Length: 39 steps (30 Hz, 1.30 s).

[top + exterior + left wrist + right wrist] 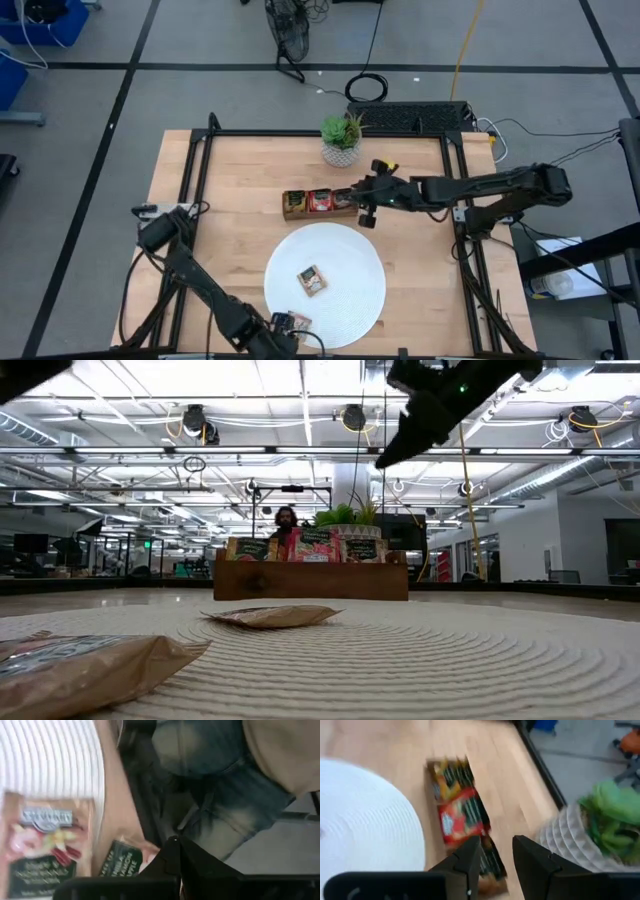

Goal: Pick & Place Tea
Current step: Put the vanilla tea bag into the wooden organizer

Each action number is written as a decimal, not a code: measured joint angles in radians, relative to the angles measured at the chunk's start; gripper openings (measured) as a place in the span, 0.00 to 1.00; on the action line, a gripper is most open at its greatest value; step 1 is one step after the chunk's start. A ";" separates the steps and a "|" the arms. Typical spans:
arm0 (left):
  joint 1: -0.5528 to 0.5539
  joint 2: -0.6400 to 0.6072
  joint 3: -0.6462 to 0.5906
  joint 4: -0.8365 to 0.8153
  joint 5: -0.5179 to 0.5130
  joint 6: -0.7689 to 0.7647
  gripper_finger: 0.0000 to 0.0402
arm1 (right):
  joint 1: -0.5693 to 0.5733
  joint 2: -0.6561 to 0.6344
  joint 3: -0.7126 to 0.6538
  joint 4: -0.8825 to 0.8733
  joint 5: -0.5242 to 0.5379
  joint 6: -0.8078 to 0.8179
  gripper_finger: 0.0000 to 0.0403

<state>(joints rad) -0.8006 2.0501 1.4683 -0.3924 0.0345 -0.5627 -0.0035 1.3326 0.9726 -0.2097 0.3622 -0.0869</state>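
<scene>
The tea is small flat sachets. One sachet lies on the white round plate. Another lies at the plate's near edge: a pale red-printed one half on the rim. A dark green one is held in my left gripper, off the table. Several sachets stand upright in the wooden tray behind the plate. My left gripper is shut, low over the table's near edge with the dark green sachet in its fingers. My right gripper hangs open above the tray's right end, with nothing between its fingers. My left gripper comes slanting down from the table's left, its shut fingertips gripping the dark green sachet.
A potted plant stands at the far edge, behind the tray. A black frame runs along the table's sides. A person in jeans stands beyond the near edge by my left gripper. Bare wood lies left and right of the plate.
</scene>
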 joint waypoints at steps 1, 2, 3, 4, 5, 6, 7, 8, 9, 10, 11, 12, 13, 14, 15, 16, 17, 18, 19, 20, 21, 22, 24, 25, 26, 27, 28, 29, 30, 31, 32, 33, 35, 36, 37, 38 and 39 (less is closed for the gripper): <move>-0.002 0.009 0.001 -0.003 0.000 -0.023 0.00 | 0.010 -0.013 -0.009 0.029 0.000 0.006 0.25; -0.005 0.018 0.000 -0.015 0.001 -0.054 0.00 | 0.021 -0.027 -0.020 0.041 -0.001 0.013 0.25; -0.007 0.029 -0.001 -0.032 0.001 -0.086 0.00 | 0.032 -0.037 -0.028 0.042 -0.001 0.020 0.25; -0.007 0.038 -0.001 -0.055 0.001 -0.119 0.00 | 0.041 -0.039 -0.030 0.057 0.000 0.022 0.25; -0.007 0.044 -0.001 -0.079 0.003 -0.143 0.00 | 0.051 -0.043 -0.030 0.076 0.000 0.022 0.25; -0.007 0.052 -0.001 -0.098 0.004 -0.157 0.00 | 0.063 -0.048 -0.031 0.073 0.000 0.022 0.25; -0.007 0.060 -0.001 -0.100 0.011 -0.167 0.00 | 0.072 -0.052 -0.034 0.068 0.001 0.022 0.25; -0.007 0.067 -0.001 -0.100 0.014 -0.167 0.00 | 0.079 -0.053 -0.034 0.081 0.001 0.021 0.25; -0.006 0.068 -0.001 -0.107 0.014 -0.166 0.00 | 0.086 -0.053 -0.033 0.095 0.001 0.019 0.25; -0.005 0.069 -0.001 -0.112 0.014 -0.167 0.00 | 0.092 -0.053 -0.032 0.094 0.001 0.017 0.25; 0.000 0.071 0.000 -0.128 0.014 -0.172 0.00 | 0.098 -0.053 -0.033 0.091 0.001 0.015 0.25; 0.002 0.073 0.001 -0.154 0.014 -0.182 0.00 | 0.101 -0.052 -0.033 0.094 0.001 0.015 0.25; 0.003 0.073 0.002 -0.176 0.015 -0.200 0.00 | 0.103 -0.052 -0.033 0.096 0.001 0.013 0.25; 0.006 0.072 0.004 -0.213 0.014 -0.226 0.00 | 0.105 -0.052 -0.033 0.095 0.001 0.010 0.25; 0.009 0.070 0.004 -0.258 0.014 -0.252 0.00 | 0.107 -0.052 -0.033 0.094 0.002 0.009 0.25; 0.008 0.069 0.005 -0.302 0.014 -0.275 0.01 | 0.108 -0.052 -0.033 0.094 0.002 0.008 0.25; 0.009 0.068 0.005 -0.341 0.014 -0.294 0.01 | 0.109 -0.052 -0.033 0.094 0.002 0.008 0.25; 0.009 0.068 0.005 -0.391 0.013 -0.308 0.01 | 0.109 -0.051 -0.033 0.094 0.002 0.008 0.25; 0.009 0.068 0.005 -0.439 0.012 -0.317 0.01 | 0.109 -0.051 -0.033 0.094 0.002 0.007 0.25; 0.008 0.069 0.005 -0.483 0.013 -0.326 0.01 | 0.109 -0.051 -0.033 0.094 0.002 0.006 0.25; 0.011 0.069 0.004 -0.532 0.014 -0.333 0.01 | 0.109 -0.051 -0.033 0.094 0.002 0.002 0.25; 0.013 0.068 0.004 -0.588 0.014 -0.341 0.01 | 0.109 -0.051 -0.033 0.093 0.002 -0.001 0.25; 0.015 0.057 0.001 -0.724 0.008 -0.379 0.01 | 0.109 -0.051 -0.033 0.094 0.002 -0.003 0.25; 0.018 0.055 -0.003 -0.792 0.000 -0.409 0.01 | 0.109 -0.051 -0.033 0.094 0.002 -0.003 0.25; 0.022 0.054 -0.007 -0.857 -0.008 -0.439 0.01 | 0.109 -0.051 -0.033 0.094 0.002 -0.001 0.25; 0.024 0.052 -0.010 -0.911 -0.016 -0.472 0.01 | 0.109 -0.051 -0.038 0.104 0.002 -0.002 0.25; 0.026 0.041 -0.010 -0.948 -0.022 -0.511 0.01 | 0.109 -0.051 -0.046 0.116 0.002 -0.003 0.25; 0.028 0.027 -0.006 -0.970 -0.027 -0.564 0.01 | 0.109 -0.051 -0.059 0.133 0.003 -0.004 0.25; 0.028 0.014 -0.004 -0.981 -0.028 -0.633 0.01 | 0.109 -0.051 -0.072 0.148 0.002 -0.004 0.25; 0.028 0.008 -0.004 -0.988 -0.025 -0.694 0.01 | 0.109 -0.051 -0.088 0.162 0.003 -0.004 0.25; 0.033 0.004 -0.004 -0.985 -0.007 -0.731 0.01 | 0.109 -0.051 -0.103 0.176 0.002 -0.007 0.25; 0.038 0.002 -0.005 -0.971 0.019 -0.741 0.02 | 0.108 -0.051 -0.117 0.194 0.003 -0.010 0.25; 0.052 -0.015 -0.005 -0.965 0.076 -0.746 0.07 | 0.107 -0.051 -0.143 0.225 0.003 -0.022 0.25; 0.057 -0.024 -0.005 -0.971 0.098 -0.747 0.11 | 0.107 -0.051 -0.157 0.242 0.003 -0.029 0.25; 0.058 -0.031 -0.004 -0.971 0.103 -0.744 0.14 | 0.108 -0.051 -0.167 0.251 0.002 -0.031 0.25; 0.057 -0.034 -0.004 -0.968 0.094 -0.733 0.18 | 0.108 -0.050 -0.173 0.252 0.002 -0.032 0.25; 0.051 -0.036 -0.004 -0.964 0.081 -0.718 0.22 | 0.108 -0.050 -0.174 0.250 0.002 -0.031 0.25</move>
<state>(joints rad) -0.7494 2.0145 1.4643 -1.3569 0.1155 -1.2808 0.1043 1.2823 0.7982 0.0404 0.3637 -0.1175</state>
